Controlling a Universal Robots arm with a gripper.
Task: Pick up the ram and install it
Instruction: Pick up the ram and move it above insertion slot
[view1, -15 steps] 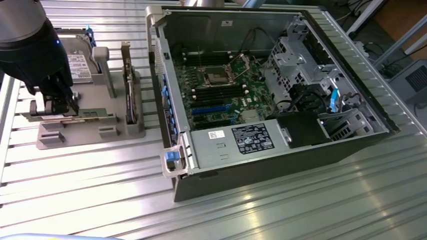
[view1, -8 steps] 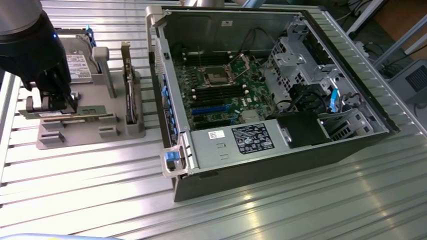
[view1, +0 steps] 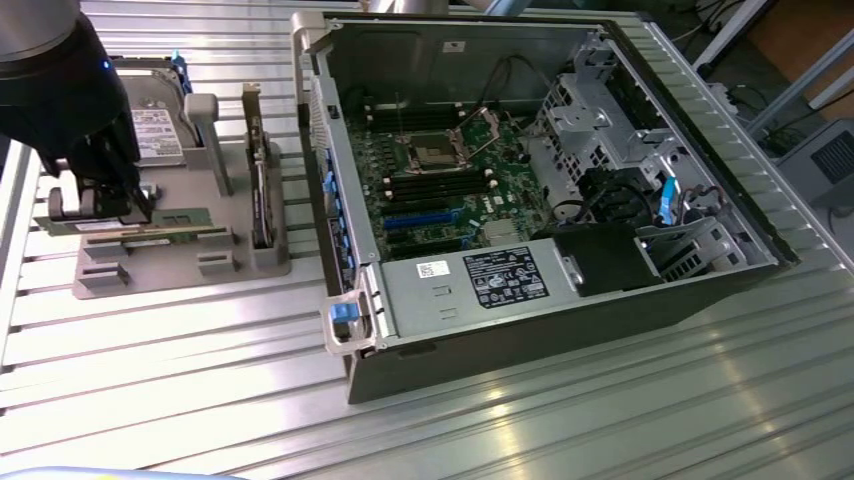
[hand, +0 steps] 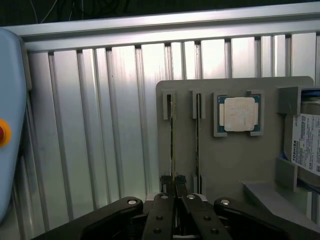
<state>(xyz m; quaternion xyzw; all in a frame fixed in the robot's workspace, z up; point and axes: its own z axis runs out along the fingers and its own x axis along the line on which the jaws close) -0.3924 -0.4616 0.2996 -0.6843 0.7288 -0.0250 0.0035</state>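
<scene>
Exterior view: my gripper (view1: 96, 210) is raised above the grey holder (view1: 240, 262). The holder sits on the table (view1: 534, 420), just beside the open PC case (view1: 561, 320). The ram (view1: 134, 230) shows as a thin labelled strip running along the holder from under me. My fingertips can be seen here. The hard drive (view1: 150, 125) stands at the holder's far edge, and the motherboard (view1: 454, 180) is bare inside the case.

Wrist view: fingers (hand: 166, 186) are pinched together on the ram (hand: 173, 140). It's edge-on, held above the slot nearest the holder's (hand: 225, 165) outer edge. The second slot (hand: 197, 135) is just beside it, then the processor (hand: 239, 114) in its pocket.
</scene>
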